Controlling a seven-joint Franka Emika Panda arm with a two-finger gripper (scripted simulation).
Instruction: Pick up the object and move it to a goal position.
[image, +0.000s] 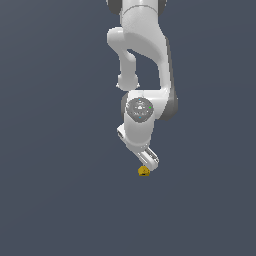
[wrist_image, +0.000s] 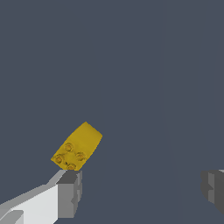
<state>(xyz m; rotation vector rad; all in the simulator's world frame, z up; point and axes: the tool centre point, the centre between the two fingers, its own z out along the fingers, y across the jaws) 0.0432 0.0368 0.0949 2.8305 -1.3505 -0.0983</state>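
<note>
The object is a tiny yellow-orange block with darker round markings, lying on the dark grey floor. In the exterior view my white gripper hangs tilted just above it and slightly to the exterior view's right. In the wrist view the object lies just beyond the tip of one grey finger pad, off to the side of the gap. The other pad is far across. My gripper is open and holds nothing.
The plain dark grey floor fills both views. The white arm comes down from the top of the exterior view. No other objects show.
</note>
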